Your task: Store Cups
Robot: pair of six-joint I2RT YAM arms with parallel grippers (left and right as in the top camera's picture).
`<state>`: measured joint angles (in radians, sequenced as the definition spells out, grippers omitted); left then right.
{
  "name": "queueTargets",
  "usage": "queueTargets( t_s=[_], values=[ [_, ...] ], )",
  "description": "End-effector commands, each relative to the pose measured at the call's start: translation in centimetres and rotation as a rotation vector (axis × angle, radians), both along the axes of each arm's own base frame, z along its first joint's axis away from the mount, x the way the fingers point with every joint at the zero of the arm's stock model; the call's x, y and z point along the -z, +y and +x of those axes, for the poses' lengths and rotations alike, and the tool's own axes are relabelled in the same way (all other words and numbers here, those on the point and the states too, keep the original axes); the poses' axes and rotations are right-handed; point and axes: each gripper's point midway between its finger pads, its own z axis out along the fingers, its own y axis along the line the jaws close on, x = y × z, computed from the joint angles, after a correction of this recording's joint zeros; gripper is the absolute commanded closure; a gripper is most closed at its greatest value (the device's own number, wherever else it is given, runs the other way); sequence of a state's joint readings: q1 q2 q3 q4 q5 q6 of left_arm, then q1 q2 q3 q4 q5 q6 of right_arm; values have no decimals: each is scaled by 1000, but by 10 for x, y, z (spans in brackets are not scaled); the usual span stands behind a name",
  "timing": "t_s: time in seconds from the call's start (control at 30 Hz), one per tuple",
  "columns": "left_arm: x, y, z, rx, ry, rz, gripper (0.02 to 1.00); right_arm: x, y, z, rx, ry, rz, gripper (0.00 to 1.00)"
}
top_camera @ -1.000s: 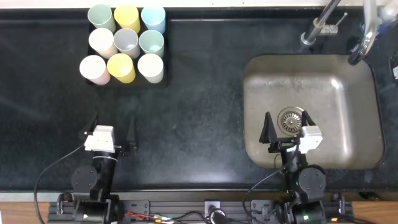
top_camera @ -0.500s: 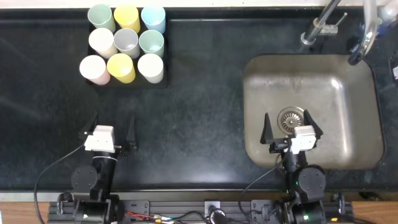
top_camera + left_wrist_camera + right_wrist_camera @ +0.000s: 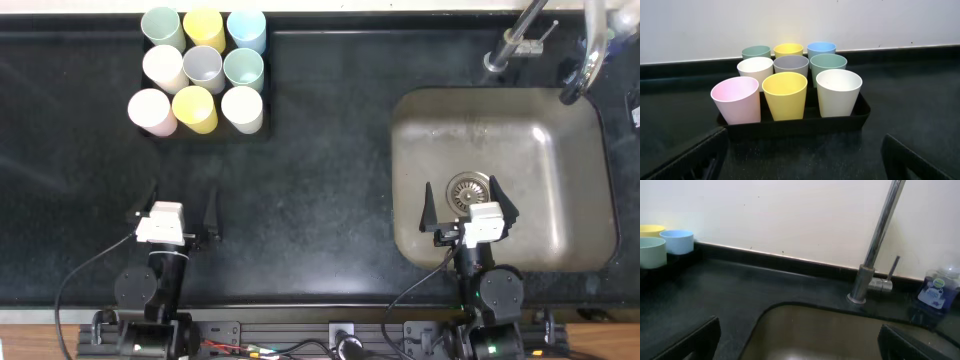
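Cups point(image 3: 203, 70) (nine of them, all upright with mouths open) stand three by three in a black tray point(image 3: 795, 127) at the far left of the dark counter point(image 3: 320, 180), well apart from both of your arms.

Nearest to you, your left gripper point(image 3: 180, 207) hovers above bare counter by the front edge. Its two fingers are spread wide with nothing between them, and it faces the tray squarely. Your right gripper point(image 3: 466, 205) hangs above the near part of the steel sink point(image 3: 545, 170), fingers likewise spread and holding nothing. In the top view the drain point(image 3: 467, 190) shows between them.

From your left wrist camera, the tray's closest row reads pink cup point(image 3: 736, 102), yellow cup point(image 3: 785, 96) and cream cup point(image 3: 838, 92). Behind these stand a white cup point(image 3: 755, 70), a grey cup point(image 3: 791, 67) and a pale green cup point(image 3: 828, 66). The back row, close to the wall, holds a darker green cup point(image 3: 756, 52), a second yellow one point(image 3: 788, 49) and a blue cup point(image 3: 821, 48). Neighbouring cups stand close side by side.

Farthest off on your right, the tap point(image 3: 520, 35) rises from the counter behind the sink, a blue bottle point(image 3: 936, 292) stands beside it, and the pale wall point(image 3: 790, 215) runs along the back.
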<state>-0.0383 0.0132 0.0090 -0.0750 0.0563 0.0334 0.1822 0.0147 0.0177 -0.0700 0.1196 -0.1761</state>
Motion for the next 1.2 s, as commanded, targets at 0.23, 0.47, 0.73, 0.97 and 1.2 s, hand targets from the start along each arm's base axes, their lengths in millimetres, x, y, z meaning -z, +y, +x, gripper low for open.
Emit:
queueTargets(
  t_s=[0.23,0.47,0.73,0.97,1.2],
  values=[
    [-1,0,0,0,-5,3,18,3,-2,0,10,-1,-4,3],
    [-1,0,0,0,-5,3,18,3,-2,0,10,-1,-4,3],
    [-1,0,0,1,-5,3,18,3,-2,0,10,-1,-4,5],
    [-1,0,0,1,-5,3,18,3,-2,0,10,-1,-4,5],
    [-1,0,0,0,-5,3,18,3,-2,0,10,-1,-4,3]
  ],
)
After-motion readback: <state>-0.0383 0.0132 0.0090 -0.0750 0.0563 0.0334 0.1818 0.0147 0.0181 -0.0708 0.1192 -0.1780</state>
